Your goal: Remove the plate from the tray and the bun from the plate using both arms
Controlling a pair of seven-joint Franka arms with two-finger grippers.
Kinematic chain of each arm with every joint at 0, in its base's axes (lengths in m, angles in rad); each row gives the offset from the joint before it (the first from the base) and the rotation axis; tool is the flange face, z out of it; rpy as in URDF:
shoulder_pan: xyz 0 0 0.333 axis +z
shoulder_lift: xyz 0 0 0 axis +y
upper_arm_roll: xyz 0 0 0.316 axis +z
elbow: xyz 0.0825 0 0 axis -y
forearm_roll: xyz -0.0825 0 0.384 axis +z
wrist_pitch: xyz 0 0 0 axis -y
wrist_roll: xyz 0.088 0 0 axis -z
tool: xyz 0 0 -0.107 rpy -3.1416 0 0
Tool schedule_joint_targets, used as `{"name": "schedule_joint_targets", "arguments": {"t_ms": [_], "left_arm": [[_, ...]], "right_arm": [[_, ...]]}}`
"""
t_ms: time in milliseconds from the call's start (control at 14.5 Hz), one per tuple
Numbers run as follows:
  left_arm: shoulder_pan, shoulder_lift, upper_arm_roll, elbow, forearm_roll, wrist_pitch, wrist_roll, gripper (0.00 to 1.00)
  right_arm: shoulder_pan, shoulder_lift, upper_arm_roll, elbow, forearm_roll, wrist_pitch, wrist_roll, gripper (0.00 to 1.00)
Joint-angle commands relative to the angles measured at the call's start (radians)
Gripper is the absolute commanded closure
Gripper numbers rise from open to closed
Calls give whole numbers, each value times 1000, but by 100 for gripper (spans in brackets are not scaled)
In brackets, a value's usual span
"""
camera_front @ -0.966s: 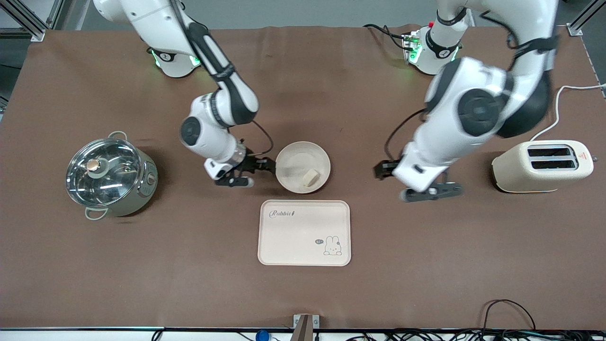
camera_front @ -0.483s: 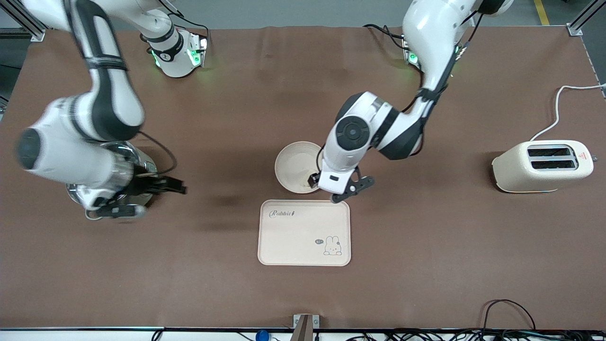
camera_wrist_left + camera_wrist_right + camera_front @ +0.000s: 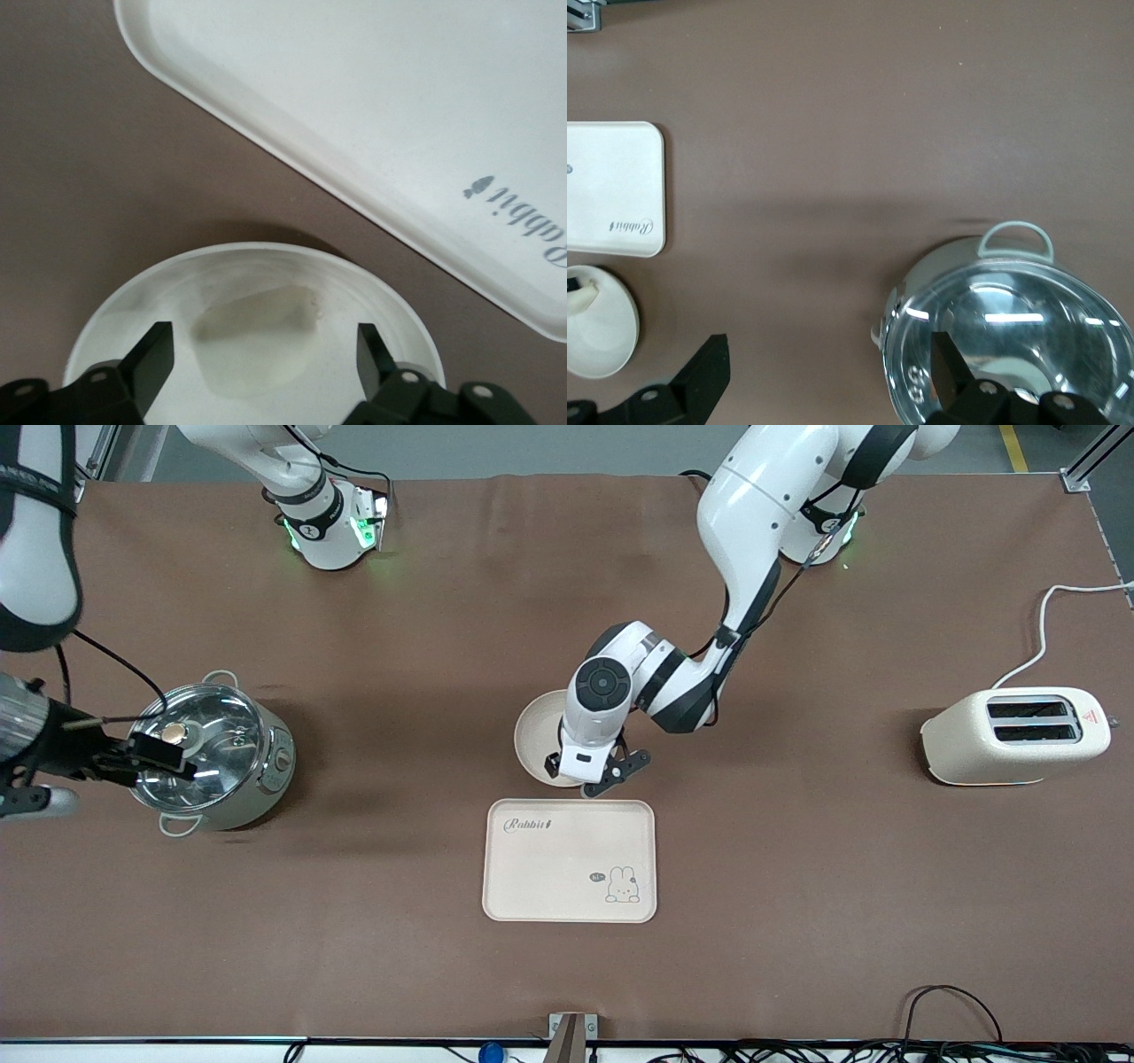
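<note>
Brown tabletop [image 3: 797, 886] carries the tray [image 3: 569, 860], with the plate [image 3: 536, 735] off it, just farther from the front camera. Left pincer [image 3: 263, 363] hangs fingers apart astride the bun [image 3: 257, 341] in the plate; right pincer [image 3: 828, 372], fingers spread, hovers beside the pot [image 3: 208, 748].

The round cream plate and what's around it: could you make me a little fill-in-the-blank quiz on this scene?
1. The round cream plate sits on the brown ____, not on the flat cream rectangular tray.
2. The small pale bun lies in the ____.
3. The left pincer has its fingers on either side of the ____.
4. The right pincer is over the glass-lidded steel ____.

Missing words: table; plate; bun; pot
</note>
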State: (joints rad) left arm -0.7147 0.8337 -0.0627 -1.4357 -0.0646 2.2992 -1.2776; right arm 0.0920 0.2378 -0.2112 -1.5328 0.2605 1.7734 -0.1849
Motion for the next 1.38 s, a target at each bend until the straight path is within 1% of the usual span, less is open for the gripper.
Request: {"name": "schedule_joint_targets", "arguments": {"t_ms": [0, 69, 138, 276, 345, 414, 483, 552, 690, 759, 828, 897, 966, 1034, 1172, 1310], "left_arm": [[-14, 21, 9, 11, 23, 19, -25, 19], [-19, 22, 9, 8, 25, 17, -23, 24], [-20, 19, 9, -2, 32, 17, -23, 34], [-20, 13, 9, -3, 42, 5, -25, 57], [-20, 10, 9, -3, 42, -13, -25, 66], [-20, 7, 10, 1, 43, -32, -23, 73], [-20, 1, 12, 3, 45, -49, -25, 78], [-22, -25, 12, 4, 45, -73, -25, 78], [-6, -99, 17, 6, 46, -162, -23, 78], [9, -141, 32, 6, 72, -209, -23, 78], [30, -172, 55, 8, 98, -251, -17, 77], [68, -188, 70, 8, 115, -270, -11, 77], [136, -192, 75, 6, 120, -270, 4, 76], [193, -192, 73, 8, 124, -270, 59, 75], [283, -177, 73, 8, 147, -258, 202, 75], [403, -147, 70, 8, 152, -232, 338, 74]], "right_arm": [[-31, -31, 0, 11, -29, -40, -33, 0], [-34, -40, -2, 41, -58, -66, -28, 0], [-34, -49, -2, 77, -85, -110, -24, 0], [-38, -51, -5, 147, -118, -176, -4, 0], [-46, -51, -8, 180, -127, -199, 1, 0], [-46, -51, -8, 204, -129, -231, 2, 0], [-44, -51, -8, 232, -129, -270, 13, 0], [-40, -51, -7, 256, -129, -307, 53, 0], [-35, -63, -2, 304, -130, -408, 139, 0], [-31, -67, -2, 319, -144, -437, 142, 0], [-26, -75, -1, 333, -179, -451, 139, 0], [-15, -81, 0, 339, -211, -457, 140, 0], [1, -110, 4, 329, -228, -480, 145, 0], [11, -148, 6, 286, -243, -499, 159, 0], [9, -207, 4, 190, -247, -457, 157, 0], [12, -265, 6, 84, -259, -396, 157, 0]]}}
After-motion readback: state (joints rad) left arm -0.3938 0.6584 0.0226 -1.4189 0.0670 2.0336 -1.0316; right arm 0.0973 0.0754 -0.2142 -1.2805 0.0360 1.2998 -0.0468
